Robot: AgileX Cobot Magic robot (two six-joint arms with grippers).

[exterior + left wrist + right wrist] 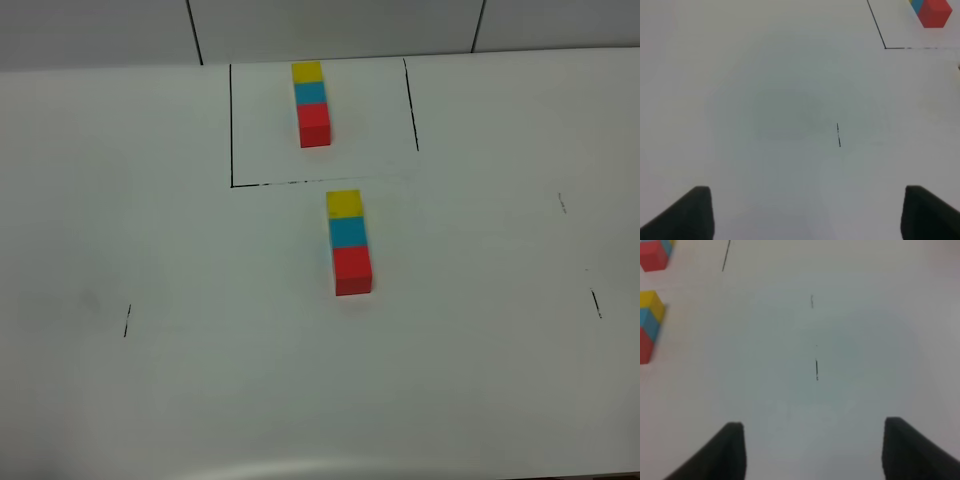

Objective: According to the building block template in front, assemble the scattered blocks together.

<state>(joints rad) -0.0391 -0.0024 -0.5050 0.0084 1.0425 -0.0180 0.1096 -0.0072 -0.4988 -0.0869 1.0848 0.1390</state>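
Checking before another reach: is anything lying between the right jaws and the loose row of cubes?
Nothing visible. In the right wrist view only bare table with short pen marks lies between the right gripper, jaws apart and empty, and the loose row, which lies off to one side beside the template.

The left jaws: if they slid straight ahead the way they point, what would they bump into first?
Probably nothing: ahead of the left jaws lies bare white table with a short black pen tick. The red cube of the outlined row sits off to one side, though depth is unclear.
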